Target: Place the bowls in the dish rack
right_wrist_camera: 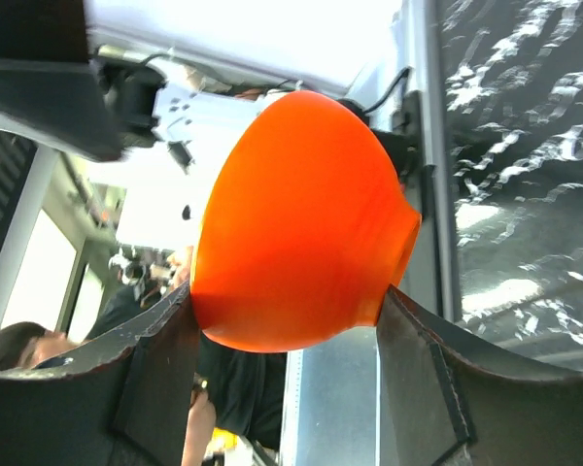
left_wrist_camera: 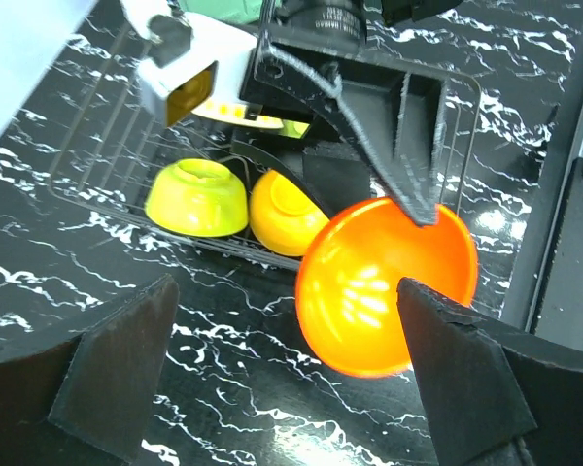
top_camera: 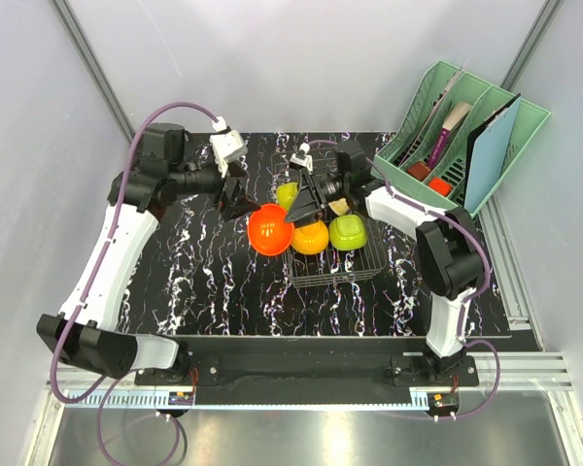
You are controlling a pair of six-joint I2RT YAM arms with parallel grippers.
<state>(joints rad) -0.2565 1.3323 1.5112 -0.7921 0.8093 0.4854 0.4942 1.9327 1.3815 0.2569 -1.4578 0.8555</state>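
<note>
White panels enclose a black, white-veined bench [top_camera: 204,282] with two arms mounted at its near edge. At the centre, the right claw [right_wrist_camera: 284,301] grips an orange bowl [top_camera: 269,228], one finger at its rim and the other on its outside. The bowl is held upright at the left edge of the dish rack [top_camera: 340,270], its hollow facing up. The left claw [left_wrist_camera: 284,283] is spread wide and holds nothing. The bowl sits just ahead of it, close to its right finger. The dark wire rack holds a lime-green bowl [top_camera: 347,231] turned upside down and, beside it, a yellow bowl [top_camera: 309,236] turned upside down. At the far right corner stands a mint-green file organiser [top_camera: 466,116] holding books and folders.
</note>
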